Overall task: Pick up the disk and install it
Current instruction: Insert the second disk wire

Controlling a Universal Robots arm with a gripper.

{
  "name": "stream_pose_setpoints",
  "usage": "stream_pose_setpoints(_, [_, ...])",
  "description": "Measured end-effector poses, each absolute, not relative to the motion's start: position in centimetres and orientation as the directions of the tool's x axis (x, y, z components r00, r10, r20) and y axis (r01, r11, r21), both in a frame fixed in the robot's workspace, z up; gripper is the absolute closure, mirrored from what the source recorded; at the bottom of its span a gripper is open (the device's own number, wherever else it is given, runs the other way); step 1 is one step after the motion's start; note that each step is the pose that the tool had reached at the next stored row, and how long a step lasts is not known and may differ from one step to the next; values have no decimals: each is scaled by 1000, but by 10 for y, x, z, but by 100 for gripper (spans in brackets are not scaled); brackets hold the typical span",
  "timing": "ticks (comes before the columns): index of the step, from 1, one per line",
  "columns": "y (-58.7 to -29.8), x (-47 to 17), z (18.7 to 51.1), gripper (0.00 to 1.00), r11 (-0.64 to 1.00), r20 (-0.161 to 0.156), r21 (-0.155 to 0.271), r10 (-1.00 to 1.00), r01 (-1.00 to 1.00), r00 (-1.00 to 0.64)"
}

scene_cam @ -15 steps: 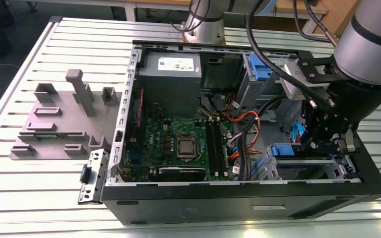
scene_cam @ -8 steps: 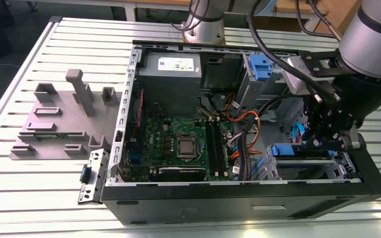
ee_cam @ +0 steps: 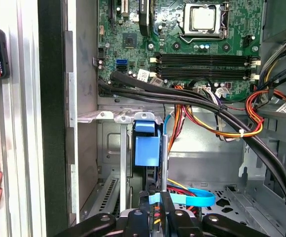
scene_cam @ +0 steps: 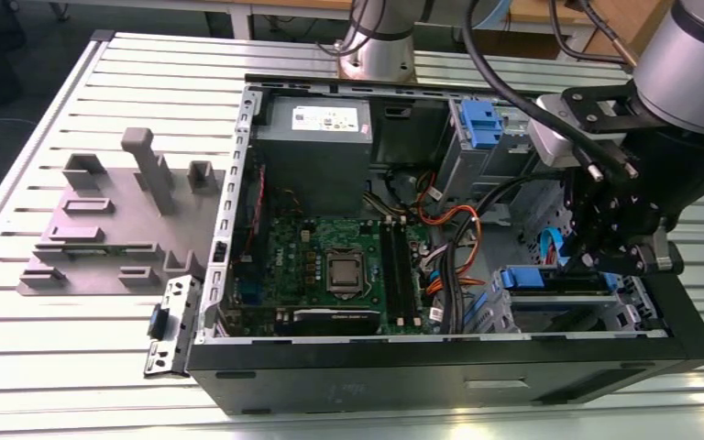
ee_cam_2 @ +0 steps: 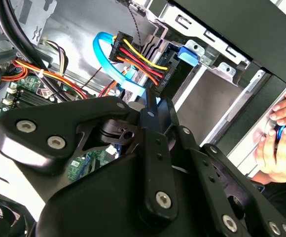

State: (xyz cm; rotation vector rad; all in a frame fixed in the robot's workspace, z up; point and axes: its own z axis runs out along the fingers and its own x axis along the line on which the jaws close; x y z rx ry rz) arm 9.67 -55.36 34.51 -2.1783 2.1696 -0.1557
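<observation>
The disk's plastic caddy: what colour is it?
Blue. The caddy shows best in the first wrist view.

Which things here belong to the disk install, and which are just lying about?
Job in hand:
- disk, in its blue caddy at the drive bay
- robot hand, right by the disk
- open computer case

Lying about:
- grey fixture block on the slatted table
- power supply
- person's hand beside the case

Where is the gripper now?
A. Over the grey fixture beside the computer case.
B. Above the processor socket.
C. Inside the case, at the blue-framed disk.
C: in the exterior view the gripper reaches down inside the computer case, right beside the disk in its blue caddy at the drive bay.
</observation>
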Motion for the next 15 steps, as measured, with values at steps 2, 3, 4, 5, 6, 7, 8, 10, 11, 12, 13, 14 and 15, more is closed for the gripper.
stream_pose_setpoints(2, [-554,97,345,76,-6,27,-116,-1000,-993,2])
stream_pose_setpoints(3, [-554,97,345,78,-6,27,-116,-1000,-993,2])
stream_pose_setpoints(4, [-554,97,345,78,-6,27,-116,-1000,-993,2])
stream_pose_setpoints(5, [-554,97,345,84,-6,27,-116,-1000,-993,2])
stream_pose_setpoints(6, [-554,97,345,89,-6,27,-116,-1000,-993,2])
stream_pose_setpoints(7, [-554,97,345,89,-6,27,-116,-1000,-993,2])
stream_pose_setpoints(8, [-554,97,345,89,-6,27,-116,-1000,-993,2])
stream_pose_setpoints(10, [-554,97,345,89,-6,27,-116,-1000,-993,2])
stream_pose_setpoints(11, [-554,97,345,89,-6,27,-116,-1000,-993,2])
stream_pose_setpoints(12, [-554,97,345,89,-6,27,-116,-1000,-993,2])
stream_pose_setpoints(13, [-554,97,345,89,-6,27,-116,-1000,-993,2])
stream_pose_setpoints(14, [-554,97,345,89,-6,27,-116,-1000,-993,2])
stream_pose_setpoints(15, [-554,97,345,89,-6,27,-116,-1000,-993,2])
